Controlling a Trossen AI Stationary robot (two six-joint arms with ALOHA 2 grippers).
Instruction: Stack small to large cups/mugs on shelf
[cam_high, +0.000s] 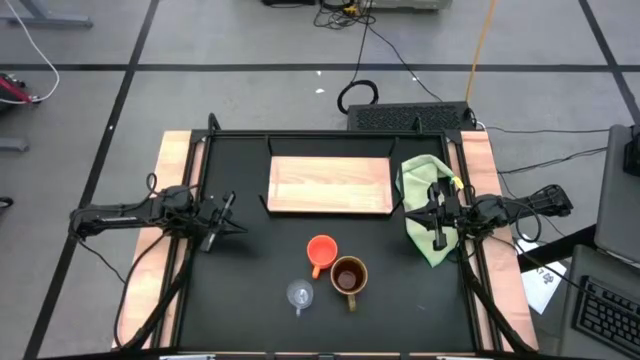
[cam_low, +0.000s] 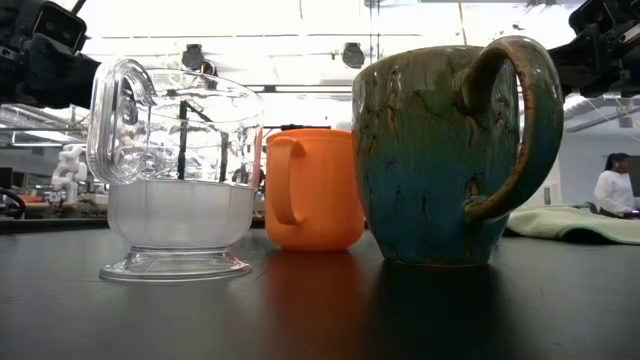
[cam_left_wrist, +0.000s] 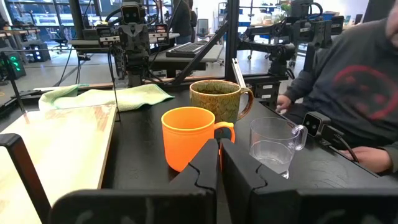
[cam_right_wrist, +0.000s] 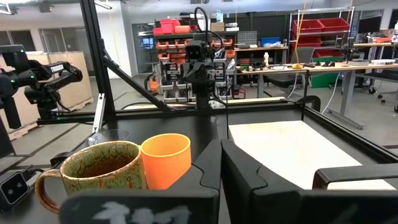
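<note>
So the orange mug (cam_high: 321, 251), brown mug (cam_high: 348, 276) and little clear glass cup (cam_high: 299, 294) sit bunched together on the worktop (cam_high: 250, 280), near side of the empty shelf (cam_high: 330, 185). Left claw (cam_high: 222, 222) and right claw (cam_high: 438, 222) hover out at the sides, both pressed together.

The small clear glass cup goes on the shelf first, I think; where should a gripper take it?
Probably from above, pinching the rim wall of the small clear glass cup opposite its handle: it stands upright, mouth open, apart from the orange mug.
</note>
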